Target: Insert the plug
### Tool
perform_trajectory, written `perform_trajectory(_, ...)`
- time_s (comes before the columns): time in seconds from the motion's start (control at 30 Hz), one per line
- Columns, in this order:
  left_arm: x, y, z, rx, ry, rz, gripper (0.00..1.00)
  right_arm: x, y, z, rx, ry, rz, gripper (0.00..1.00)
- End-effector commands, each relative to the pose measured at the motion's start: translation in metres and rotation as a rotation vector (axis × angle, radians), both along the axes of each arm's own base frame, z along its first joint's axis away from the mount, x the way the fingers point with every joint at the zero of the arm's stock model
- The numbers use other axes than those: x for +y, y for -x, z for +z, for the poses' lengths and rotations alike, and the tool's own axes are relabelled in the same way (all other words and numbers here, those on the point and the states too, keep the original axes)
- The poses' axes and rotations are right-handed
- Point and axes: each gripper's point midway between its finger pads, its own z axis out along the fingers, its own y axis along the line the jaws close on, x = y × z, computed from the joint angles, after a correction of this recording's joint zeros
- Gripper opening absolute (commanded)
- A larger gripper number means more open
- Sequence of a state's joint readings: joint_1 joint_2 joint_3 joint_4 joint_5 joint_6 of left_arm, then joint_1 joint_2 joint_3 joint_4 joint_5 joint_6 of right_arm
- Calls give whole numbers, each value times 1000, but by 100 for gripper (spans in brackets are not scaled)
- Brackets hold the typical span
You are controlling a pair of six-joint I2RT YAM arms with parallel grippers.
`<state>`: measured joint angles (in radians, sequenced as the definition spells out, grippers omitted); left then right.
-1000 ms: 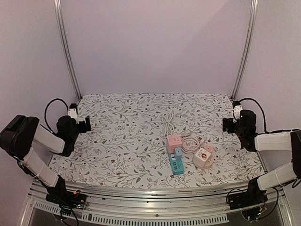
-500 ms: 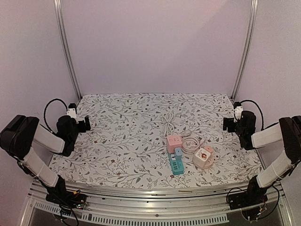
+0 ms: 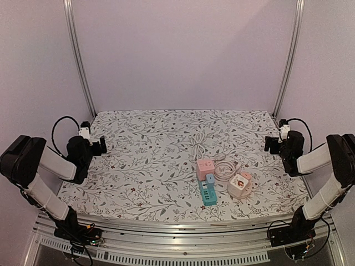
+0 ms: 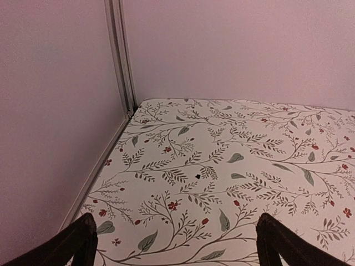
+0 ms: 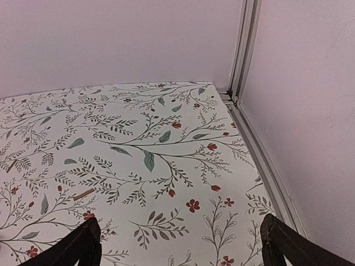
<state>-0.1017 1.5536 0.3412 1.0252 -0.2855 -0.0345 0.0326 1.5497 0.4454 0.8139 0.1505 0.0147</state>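
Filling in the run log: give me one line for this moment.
phase: pre-approach | left gripper: open, empty | right gripper: open, empty | pink cube socket, white cube socket, teal power strip, white cable: untouched

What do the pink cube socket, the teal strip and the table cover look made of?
The pink cube socket looks like moulded plastic: smooth, matte, rounded edges, even colour. The teal strip seems plastic too, same even colour. The table cover is printed cloth or vinyl, matte floral print lying flat; I cannot tell which.
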Motion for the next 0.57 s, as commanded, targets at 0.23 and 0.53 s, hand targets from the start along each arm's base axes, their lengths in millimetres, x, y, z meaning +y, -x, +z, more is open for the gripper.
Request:
perform_trajectory(0.23,5,-3,-1,9,3,18,99,-1,1,-2,-6,-15,-3,99)
perform_trajectory(0.53,5,-3,-1,8,3,18,99,-1,1,-2,-6,-15,-3,99)
